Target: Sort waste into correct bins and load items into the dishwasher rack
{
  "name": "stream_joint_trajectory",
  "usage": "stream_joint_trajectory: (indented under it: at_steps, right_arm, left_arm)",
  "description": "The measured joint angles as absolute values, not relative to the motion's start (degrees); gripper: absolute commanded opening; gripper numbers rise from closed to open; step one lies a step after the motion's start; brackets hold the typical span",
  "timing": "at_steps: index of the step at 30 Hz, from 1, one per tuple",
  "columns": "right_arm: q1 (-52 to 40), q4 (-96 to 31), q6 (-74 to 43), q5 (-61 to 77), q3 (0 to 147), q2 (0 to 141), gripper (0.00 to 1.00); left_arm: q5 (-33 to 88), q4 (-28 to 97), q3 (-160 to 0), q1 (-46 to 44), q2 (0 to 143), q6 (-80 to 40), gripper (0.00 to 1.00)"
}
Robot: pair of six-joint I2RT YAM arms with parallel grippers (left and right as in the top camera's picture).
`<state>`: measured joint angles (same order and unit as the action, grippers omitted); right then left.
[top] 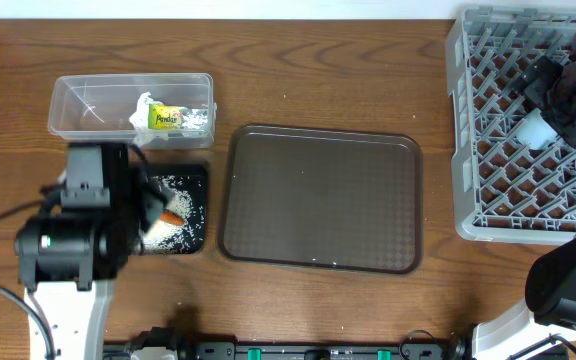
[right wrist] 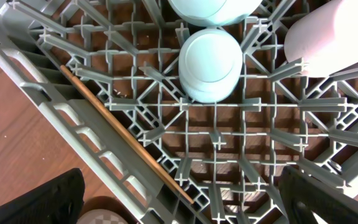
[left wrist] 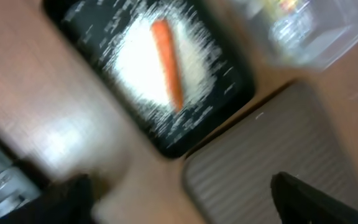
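Carrot (left wrist: 166, 62) flat on rice (left wrist: 132, 62), axis askew in black tray (left wrist: 182, 140).

Orange carrot (left wrist: 166, 62), white rice (left wrist: 132, 65), black tray (top: 196, 178); wrapper (top: 165, 118) perhaps yellow-green.

My left pincer (left wrist: 179, 198) spread wide, facing down, holding nothing, my right pincer (right wrist: 183, 198) equally wide, facing down.

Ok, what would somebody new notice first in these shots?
Probably the orange carrot lying on a heap of white rice in the black tray, on the left. Then the grey rack at the far right, with a chopstick lying along its side wall, and the brown serving tray in the middle.
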<state>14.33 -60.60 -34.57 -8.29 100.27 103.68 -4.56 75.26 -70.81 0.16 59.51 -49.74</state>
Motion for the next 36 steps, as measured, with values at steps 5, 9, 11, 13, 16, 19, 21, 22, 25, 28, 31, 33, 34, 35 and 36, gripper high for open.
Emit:
stream_joint_trajectory:
  at_steps: [5,9,11,13,16,19,21,22,25,28,31,33,34,35,36]
  right_arm:
    - [14.3,-60.6,-34.6,-8.3,100.3,103.7,0.99]
    - [14.3,-60.6,-34.6,-8.3,100.3,103.7,0.99]
    - [14.3,-60.6,-34.6,-8.3,100.3,103.7,0.99]
    - [14.3,-60.6,-34.6,-8.3,100.3,103.7,0.99]
    - [14.3,-60.6,-34.6,-8.3,100.3,103.7,0.99]
    - [14.3,-60.6,-34.6,-8.3,100.3,103.7,0.99]
    - [14.3,-60.6,-34.6,-8.3,100.3,103.7,0.99]
    - [14.3,-60.6,-34.6,-8.3,100.3,103.7,0.99]
    - [14.3,-60.6,-34.6,-8.3,100.3,103.7,0.99]
    - [14.3,-60.6,-34.6,-8.3,100.3,103.7,0.99]
    - [14.3,-60.6,-34.6,-8.3,100.3,103.7,0.99]
    - [14.3,-60.6,-34.6,-8.3,100.3,103.7,0.99]
    - [14.3,-60.6,-34.6,-8.3,100.3,103.7,0.99]
    - [14.3,-60.6,-34.6,-8.2,100.3,103.7,0.99]
    - [14.3,-60.6,-34.6,-8.1,100.3,103.7,0.99]
  left_arm:
    - [-3.9,78.6,-69.9,0.2,58.2,-49.7,0.99]
    - [-3.5,78.6,-69.9,0.2,58.2,-49.7,1.00]
    - [-3.4,78.6,-69.9,0.2,58.2,-49.7,1.00]
    - [-3.3,78.6,-69.9,0.2,58.2,-49.7,1.00]
    - [-3.3,78.6,-69.9,0.2,58.2,-49.7,1.00]
    - [-3.3,78.6,-69.9,0.2,58.2,-49.7,1.00]
    - [-3.3,78.6,-69.9,0.2,58.2,-49.7,1.00]
    - [-3.3,78.7,-69.9,0.2,58.2,-49.7,1.00]
    - [-3.4,78.7,-69.9,0.0,58.2,-49.7,1.00]
    - [-3.8,77.4,-68.9,-1.1,57.4,-48.7,1.00]
    - [-4.5,71.7,-64.9,-2.9,54.5,-43.8,1.00]
    - [-4.8,66.0,-60.7,-4.2,51.5,-39.1,1.00]
    - [-4.9,62.4,-57.7,-4.8,49.3,-36.3,1.00]
    - [-4.8,58.9,-55.2,-5.1,47.5,-34.1,1.00]
    - [-4.6,55.0,-52.0,-5.4,45.2,-31.3,1.00]
